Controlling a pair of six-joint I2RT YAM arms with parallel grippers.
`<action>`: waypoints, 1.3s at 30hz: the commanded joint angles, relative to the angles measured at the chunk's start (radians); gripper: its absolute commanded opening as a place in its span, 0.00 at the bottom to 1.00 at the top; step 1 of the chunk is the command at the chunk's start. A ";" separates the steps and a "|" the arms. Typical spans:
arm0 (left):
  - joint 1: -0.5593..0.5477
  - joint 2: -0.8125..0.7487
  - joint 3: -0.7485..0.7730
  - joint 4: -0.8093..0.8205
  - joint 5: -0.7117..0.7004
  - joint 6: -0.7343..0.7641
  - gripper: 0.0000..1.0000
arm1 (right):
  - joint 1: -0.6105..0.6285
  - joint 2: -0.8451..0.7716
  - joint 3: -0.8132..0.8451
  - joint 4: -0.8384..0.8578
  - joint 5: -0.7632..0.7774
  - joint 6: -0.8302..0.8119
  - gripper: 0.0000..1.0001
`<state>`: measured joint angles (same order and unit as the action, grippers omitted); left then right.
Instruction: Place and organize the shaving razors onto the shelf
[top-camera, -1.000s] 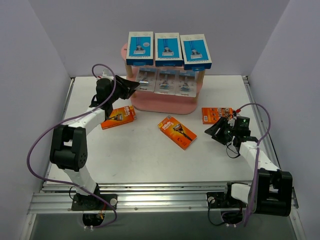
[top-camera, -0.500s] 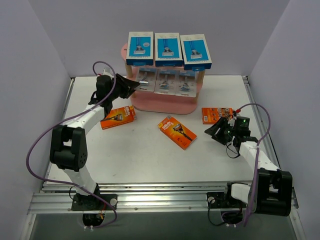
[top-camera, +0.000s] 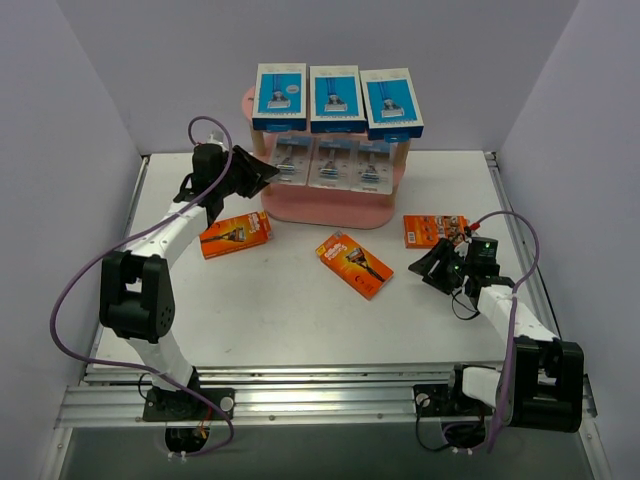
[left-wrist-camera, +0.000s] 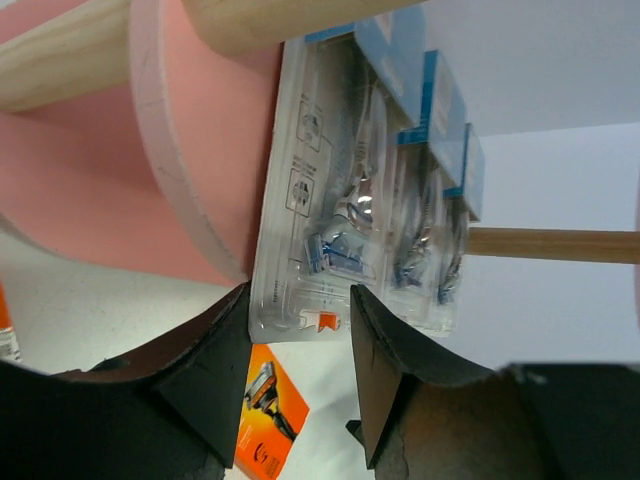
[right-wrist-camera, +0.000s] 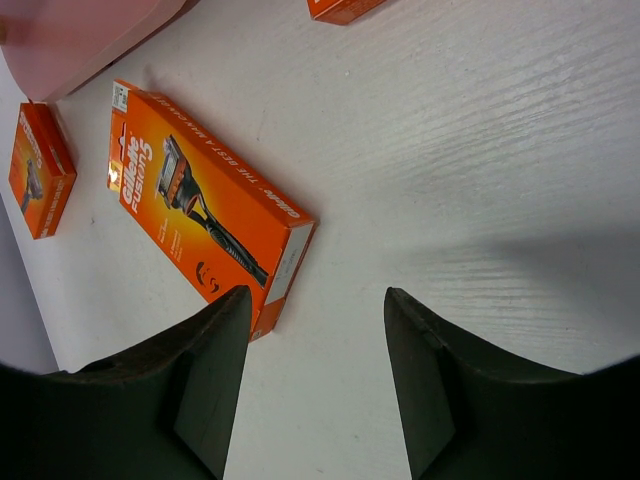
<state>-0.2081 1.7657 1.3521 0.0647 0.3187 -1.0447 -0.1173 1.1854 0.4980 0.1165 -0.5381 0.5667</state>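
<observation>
While three blue boxes (top-camera: 334, 98) line the top tier of the pink shelf (top-camera: 330, 210) and three blister packs (top-camera: 335, 160) its middle one, the left claw (left-wrist-camera: 298, 292) flanks the leftmost pack (left-wrist-camera: 320, 200) at its edge, though I cannot tell if it grips; the right claw (right-wrist-camera: 315, 292) gapes empty above the tabletop (top-camera: 300, 310), where three orange cards (top-camera: 354, 264) lie

- Right pincer (right-wrist-camera: 318, 305): jaws apart, nothing between them; bare white counter (right-wrist-camera: 480, 150) shows in the gap.
- Centre orange pack (right-wrist-camera: 200, 205): lies flat on counter, up-left of pincer, razor pic facing up, long axis diagonal; near corner just beside left jaw tip.
- Second orange pack (right-wrist-camera: 40, 170): at left edge, apart from centre pack.
- Third orange pack (right-wrist-camera: 340, 8): only a corner visible, top edge.
- Pink shelf board (right-wrist-camera: 80, 35): top-left corner, partly cropped.
</observation>
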 joint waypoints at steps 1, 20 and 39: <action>-0.004 -0.006 0.039 -0.131 -0.024 0.060 0.51 | -0.001 -0.007 -0.003 0.018 0.003 -0.014 0.52; 0.003 -0.048 0.010 -0.028 0.002 0.057 0.72 | -0.004 -0.010 -0.006 0.020 0.001 -0.016 0.52; 0.021 -0.270 -0.168 0.038 0.069 0.077 0.87 | -0.004 -0.067 -0.007 -0.040 0.030 -0.051 0.52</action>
<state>-0.2020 1.5833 1.2110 0.0582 0.3511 -0.9905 -0.1173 1.1564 0.4839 0.1009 -0.5213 0.5430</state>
